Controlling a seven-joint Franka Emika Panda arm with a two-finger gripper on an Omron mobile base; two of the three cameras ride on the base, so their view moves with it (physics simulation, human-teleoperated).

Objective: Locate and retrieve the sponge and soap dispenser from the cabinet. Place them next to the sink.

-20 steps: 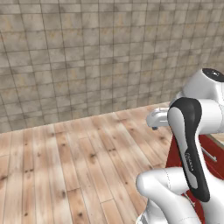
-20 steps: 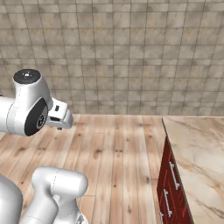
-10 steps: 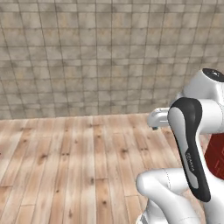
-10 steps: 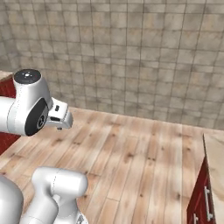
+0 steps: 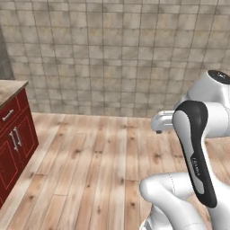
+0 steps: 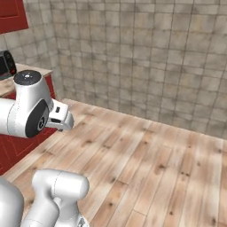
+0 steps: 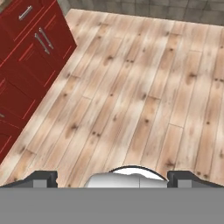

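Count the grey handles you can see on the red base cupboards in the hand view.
4: one short drawer handle near the top left corner, two long door handles side by side below it, and the tip of another at the left edge. More may be hidden beyond the left edge.

A wall of beige-grey stone tiles [image 5: 112, 49] fills twelve o'clock above a light plank floor [image 5: 90, 157], while red base cupboards [image 5: 13, 143] with small grey handles and a pale stone countertop [image 5: 10, 87] stand at nine o'clock.

Red cabinet [image 6: 12, 15] corner high on wall; door unclear.
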